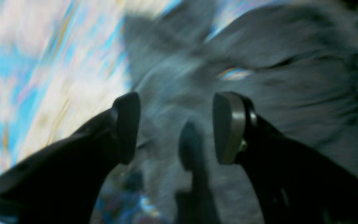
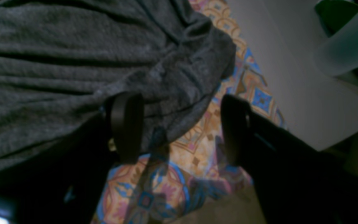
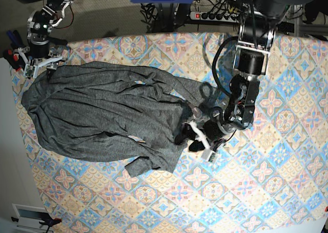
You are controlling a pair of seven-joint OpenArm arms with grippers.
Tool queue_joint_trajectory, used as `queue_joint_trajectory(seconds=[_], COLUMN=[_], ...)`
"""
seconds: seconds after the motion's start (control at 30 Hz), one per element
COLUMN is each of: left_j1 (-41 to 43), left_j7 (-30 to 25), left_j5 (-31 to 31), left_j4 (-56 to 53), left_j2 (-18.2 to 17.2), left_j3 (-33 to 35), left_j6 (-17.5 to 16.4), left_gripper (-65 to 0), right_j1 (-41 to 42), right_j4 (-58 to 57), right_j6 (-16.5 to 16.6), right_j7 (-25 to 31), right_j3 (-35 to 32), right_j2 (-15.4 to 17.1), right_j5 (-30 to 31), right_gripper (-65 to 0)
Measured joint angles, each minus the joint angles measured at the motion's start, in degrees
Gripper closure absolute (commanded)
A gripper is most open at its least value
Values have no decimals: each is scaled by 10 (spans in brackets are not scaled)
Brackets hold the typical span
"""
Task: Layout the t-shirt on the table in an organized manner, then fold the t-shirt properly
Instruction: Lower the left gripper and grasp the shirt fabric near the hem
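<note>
The dark grey t-shirt [image 3: 102, 112] lies wrinkled and partly spread over the left half of the table [image 3: 266, 156], with one sleeve [image 3: 148, 166] pointing toward the front. My left gripper [image 3: 198, 141] is at the shirt's right edge. In the left wrist view this left gripper [image 1: 176, 127] is open, the picture is blurred, and grey cloth [image 1: 275, 77] lies below the gap. My right gripper [image 3: 40, 65] is at the shirt's far left corner. Up close the right gripper [image 2: 180, 127] is open, one finger [image 2: 126, 124] over the shirt's hem [image 2: 191, 77], the other above the patterned cloth.
The table's left edge [image 2: 272, 109] runs just beside the right gripper, with pale floor beyond it. A frosted plastic container [image 2: 343, 46] stands off the table there. A power strip [image 3: 215, 15] and cables lie behind the table's far edge.
</note>
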Motion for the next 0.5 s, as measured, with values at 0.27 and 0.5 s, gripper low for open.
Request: queue_joint_trajectory(seconds=[0.27, 0.5], left_j1=[103, 190], left_j7=[19, 138], left_j5=[-4, -2], left_j4=[178, 298], left_j2=[-24, -33], left_j3=[0, -88], left_j6=[-3, -4], left_gripper=[-343, -343], right_j1=[-1, 0], right_j4=[0, -13], right_j6=[0, 2], right_j7=[0, 1], right_j3=[0, 0], right_j2=[-1, 3], right_j5=[0, 2], right_gripper=[-374, -374])
